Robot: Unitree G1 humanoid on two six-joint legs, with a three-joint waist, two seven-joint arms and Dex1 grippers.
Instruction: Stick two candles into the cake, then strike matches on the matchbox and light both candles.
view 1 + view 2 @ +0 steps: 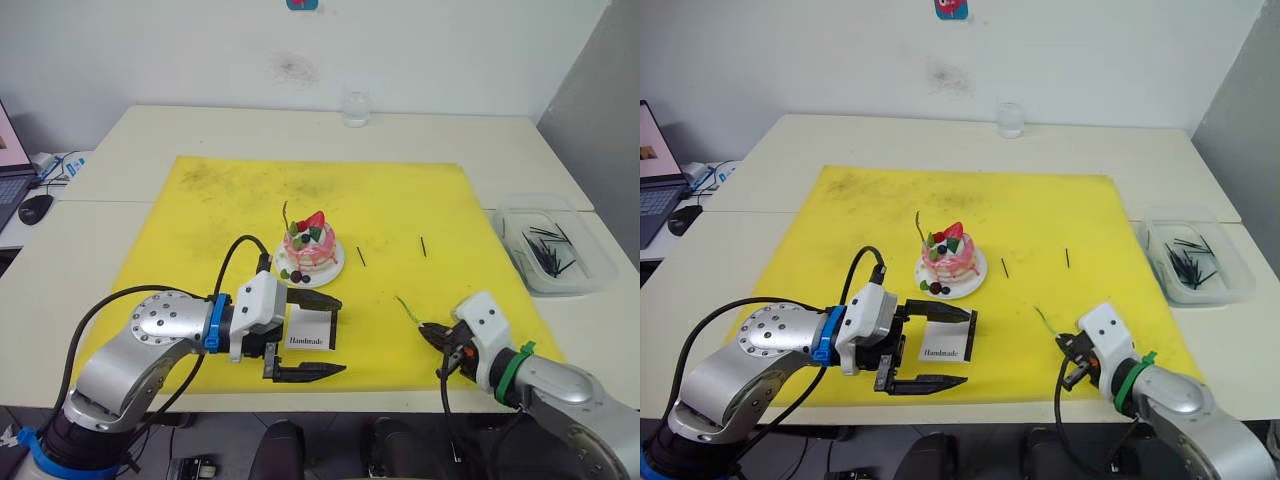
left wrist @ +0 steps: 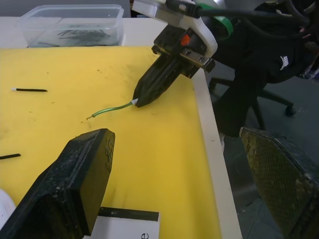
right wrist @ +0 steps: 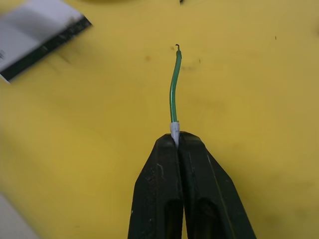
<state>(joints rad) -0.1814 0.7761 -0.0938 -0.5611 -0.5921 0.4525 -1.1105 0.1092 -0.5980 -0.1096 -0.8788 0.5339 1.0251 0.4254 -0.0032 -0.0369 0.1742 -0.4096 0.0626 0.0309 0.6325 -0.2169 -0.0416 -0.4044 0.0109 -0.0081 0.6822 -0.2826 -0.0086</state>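
The cake (image 1: 309,248) sits on its white plate (image 1: 331,268) mid-mat, and a thin wavy candle (image 1: 285,216) stands in its left top. My right gripper (image 1: 426,329) is low over the mat's front right, shut on the white end of the green candle (image 3: 173,94), which points toward the cake with its tip on or near the mat. The matchbox (image 1: 310,338) lies flat in front of the cake. My left gripper (image 1: 340,336) is open, one finger on each side of the box. Two matches (image 1: 361,256) (image 1: 423,245) lie right of the cake.
A clear plastic tub (image 1: 553,247) holding several dark matches sits on the table right of the yellow mat (image 1: 230,200). A glass (image 1: 356,108) stands at the table's back. A mouse (image 1: 35,208) and a laptop edge are at far left.
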